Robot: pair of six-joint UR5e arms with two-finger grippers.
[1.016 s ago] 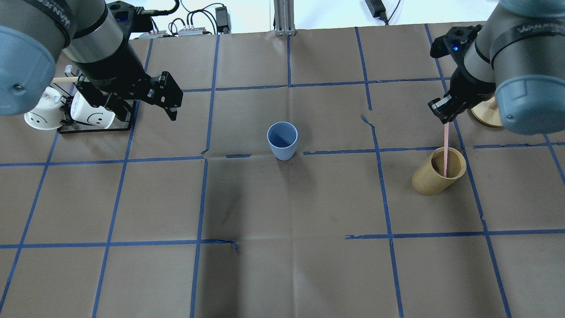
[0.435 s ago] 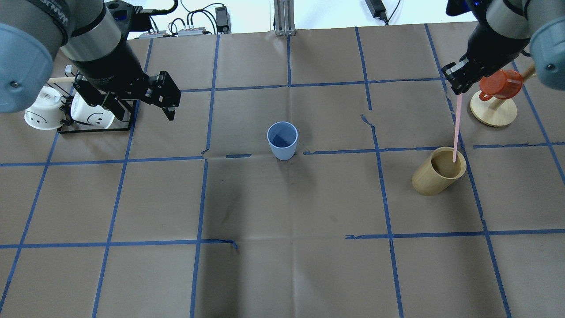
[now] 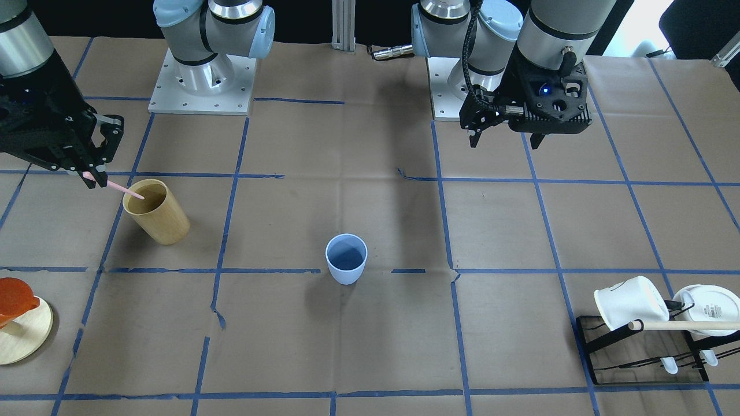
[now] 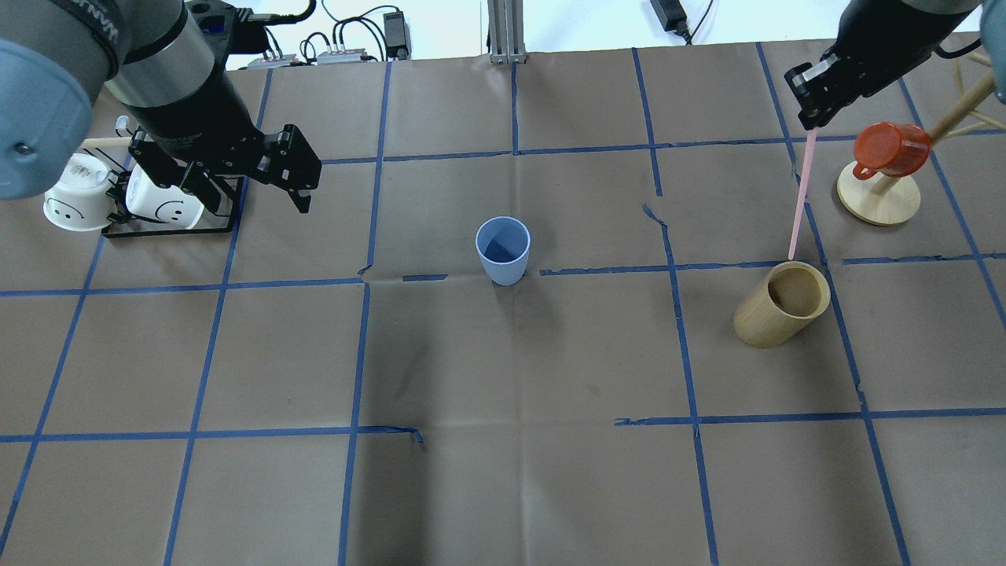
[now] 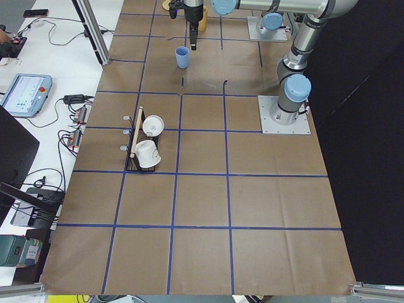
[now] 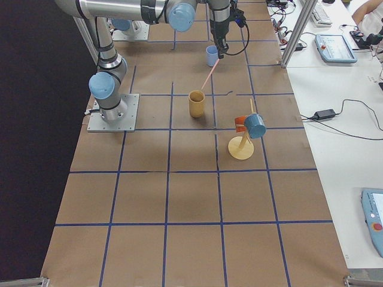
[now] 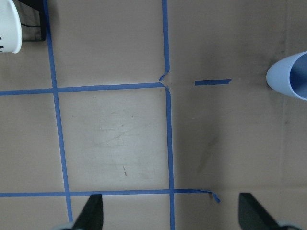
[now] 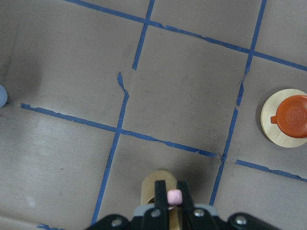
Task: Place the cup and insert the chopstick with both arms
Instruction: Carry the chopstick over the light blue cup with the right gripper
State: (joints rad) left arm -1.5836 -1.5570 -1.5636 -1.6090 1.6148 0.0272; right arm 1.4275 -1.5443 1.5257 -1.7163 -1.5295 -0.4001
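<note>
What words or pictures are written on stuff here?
No word reads clearly.
Smiley face drawing: on each of two white cups.
Letters on the left arm's black band: too blurred.
Print on one cup's bottom: too small.
Tablet screen: too small.

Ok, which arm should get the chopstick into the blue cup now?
Right. The right gripper is shut on the pink chopstick, whose tip hangs about at the wooden holder's rim. The left gripper is open and empty, high over the table, so it would need a handover first.
</note>
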